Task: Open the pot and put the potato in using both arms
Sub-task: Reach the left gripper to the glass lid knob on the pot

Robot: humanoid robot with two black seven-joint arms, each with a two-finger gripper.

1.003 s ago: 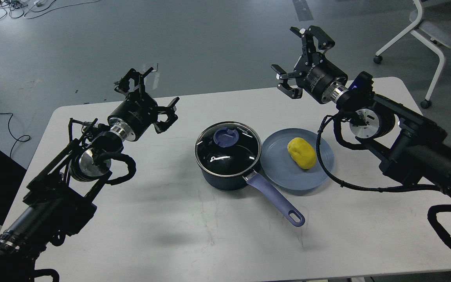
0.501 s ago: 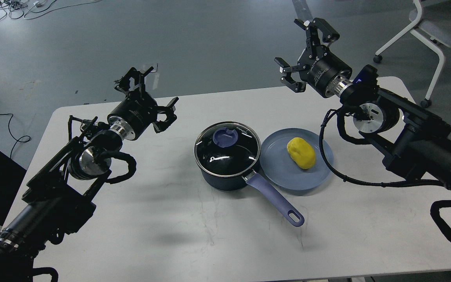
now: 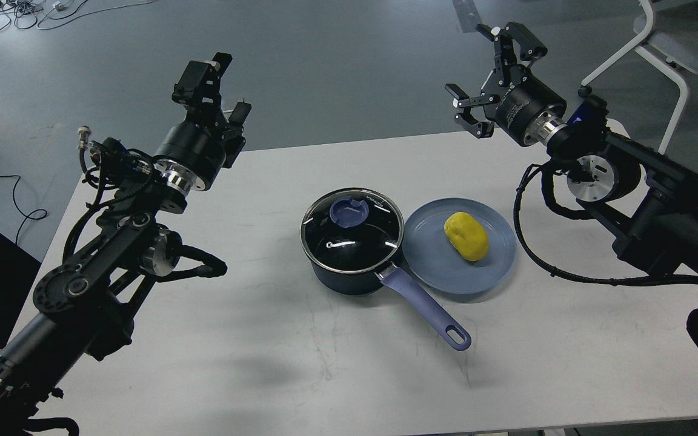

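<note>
The lidded saucepan (image 3: 352, 242) sits with the potato (image 3: 466, 236) at its three o'clock; right gripper (image 3: 487, 82) gapes, left gripper (image 3: 212, 91) fingers indistinguishable.

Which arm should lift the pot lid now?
Left, probably. The left gripper is on the pot's side, the lid knob is unobstructed, and the right gripper, open, sits beyond the plate with the potato.
</note>
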